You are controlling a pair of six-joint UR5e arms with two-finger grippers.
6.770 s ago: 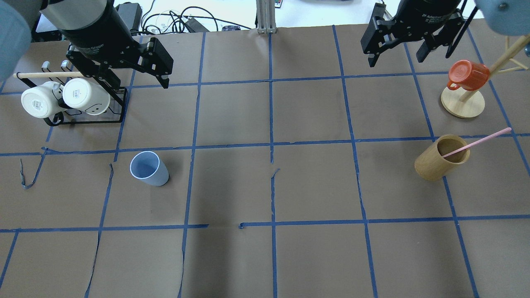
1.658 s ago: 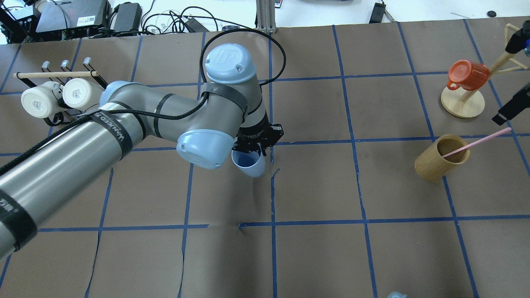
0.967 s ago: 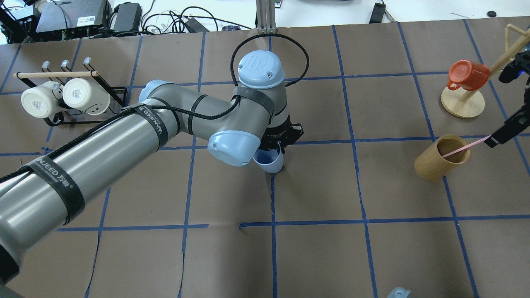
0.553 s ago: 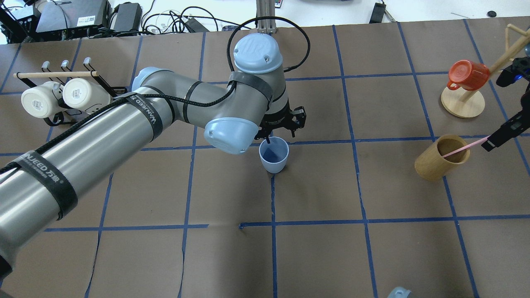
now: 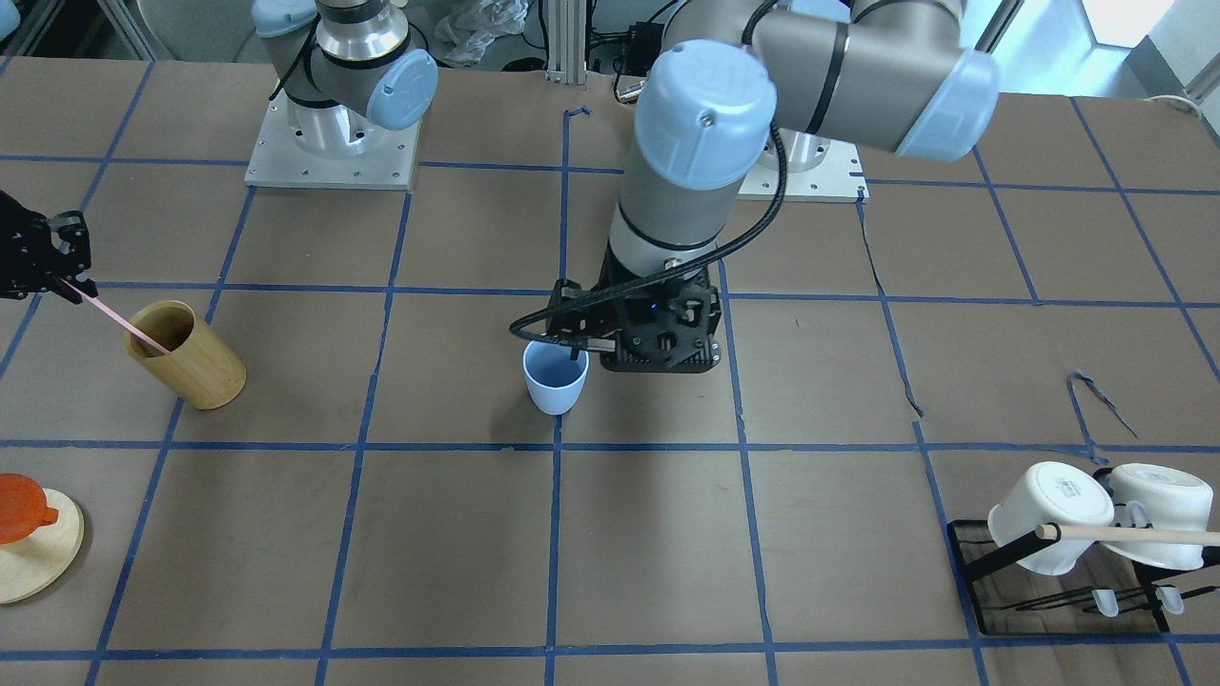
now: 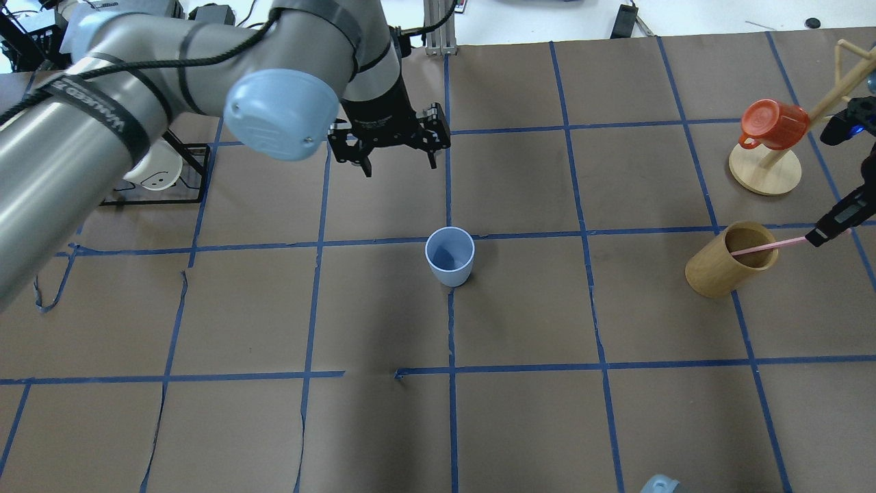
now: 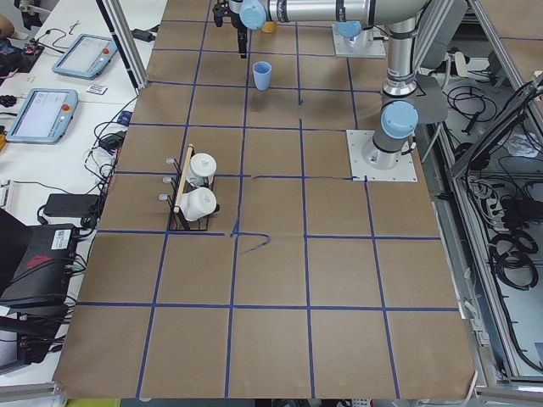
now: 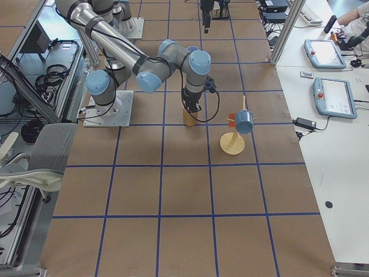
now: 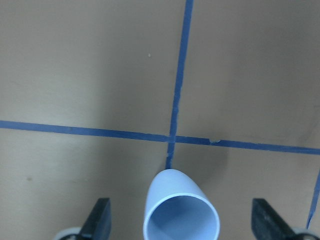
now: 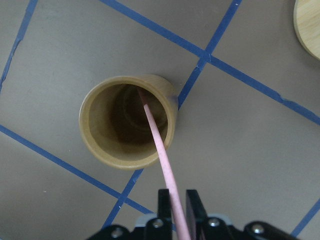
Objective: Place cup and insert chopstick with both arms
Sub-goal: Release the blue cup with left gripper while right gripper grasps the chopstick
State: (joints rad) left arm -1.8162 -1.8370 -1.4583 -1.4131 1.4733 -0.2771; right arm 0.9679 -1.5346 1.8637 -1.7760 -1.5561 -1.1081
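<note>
1 light-blue plastic cup [image 6: 449,256] upright, worktop centre; left gripper [image 6: 400,166] above it, jaws spread. Right gripper [image 10: 177,200] is closing on 1 thin pink chopstick [image 10: 159,145] in 1 bamboo cylinder [image 6: 712,274], right edge.

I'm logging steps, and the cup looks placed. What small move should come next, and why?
Probably finish closing the right gripper, then raise it to draw the chopstick out of the holder. It is still closing on the chopstick, whose lower end sits inside the holder, while the cup stands upright, free of the open left gripper.
</note>
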